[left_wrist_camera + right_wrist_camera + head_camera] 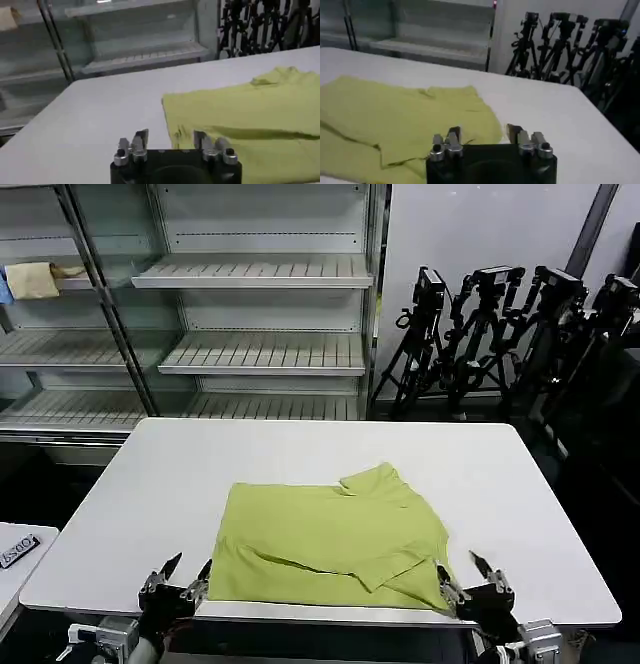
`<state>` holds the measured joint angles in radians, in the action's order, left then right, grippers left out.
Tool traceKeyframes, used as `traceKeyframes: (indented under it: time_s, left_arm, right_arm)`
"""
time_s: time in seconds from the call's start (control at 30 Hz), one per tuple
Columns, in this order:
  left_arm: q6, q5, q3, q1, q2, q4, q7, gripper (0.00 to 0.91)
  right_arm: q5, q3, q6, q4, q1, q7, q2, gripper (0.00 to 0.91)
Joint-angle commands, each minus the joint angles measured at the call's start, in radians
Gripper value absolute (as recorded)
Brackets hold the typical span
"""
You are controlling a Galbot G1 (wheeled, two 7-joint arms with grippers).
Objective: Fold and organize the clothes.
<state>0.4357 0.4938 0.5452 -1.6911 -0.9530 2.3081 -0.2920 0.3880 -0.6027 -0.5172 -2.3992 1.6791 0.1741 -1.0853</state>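
With the lime T-shirt [335, 539] lying partly folded near the bench's [150, 484] front edge, left gripper [187, 572] and right gripper [460, 576] poised at its near corners, jaws spread, holding nothing. Best to pinch both hem corners evenly, then lift together.

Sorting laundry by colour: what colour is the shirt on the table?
Lime yellow-green T-shirt, plain as it lies; clearest in the head view.

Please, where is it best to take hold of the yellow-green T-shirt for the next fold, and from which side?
Probably the two near corners of the T-shirt, approached from the table's front edge. That hem lies straight beside the open left tool and open right tool, one corner by each.
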Motion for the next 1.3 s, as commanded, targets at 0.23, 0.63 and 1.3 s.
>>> traceKeyframes:
  time_s: [0.23, 0.63, 1.3]
  left_arm:
    - [0.031, 0.137, -0.081, 0.257, 0.029, -0.127, -0.02, 0.907]
    - [0.068, 0.234, -0.284, 0.616, 0.05, -0.383, -0.047, 0.907]
    - [0.089, 0.239, -0.487, 0.943, -0.013, -0.7, -0.045, 0.907]
  right_arm:
    - [0.097, 0.146, -0.06, 0.204, -0.383, 0.047, 0.024, 0.907]
    - [0.141, 0.4, -0.061, 0.561, -0.794, 0.092, -0.036, 0.907]
    - [0.14, 0.486, -0.06, 1.01, -1.061, 0.093, -0.191, 0.907]
